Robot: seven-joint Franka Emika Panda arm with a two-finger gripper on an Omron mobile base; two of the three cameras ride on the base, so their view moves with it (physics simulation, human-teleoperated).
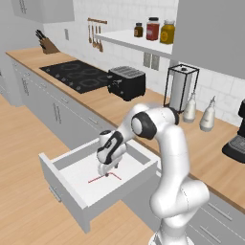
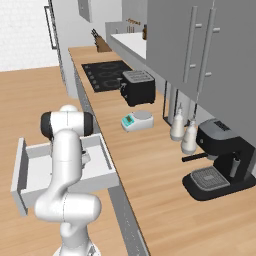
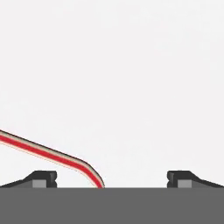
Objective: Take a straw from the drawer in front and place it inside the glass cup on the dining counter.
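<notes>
A: How is the arm posed?
B: It rises from its base, bends at the elbow, and reaches forward and down, wrist pointing the gripper (image 1: 109,173) straight downward.
A: And the jaws?
B: Spread wide apart, fingertips (image 3: 43,178) level with each other, nothing clamped between them.

White arm (image 1: 172,158), dark joints

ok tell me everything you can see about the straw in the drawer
The straw is a very thin red stick with pale edges and a bent end, plastic by the look of it. It lies flat on the white floor of the open drawer, toward the middle. In the hand view its bend curves down between the two fingertips of the open claw, which hangs right over it. Nothing else in the drawer touches it; claw contact can't be told.
</notes>
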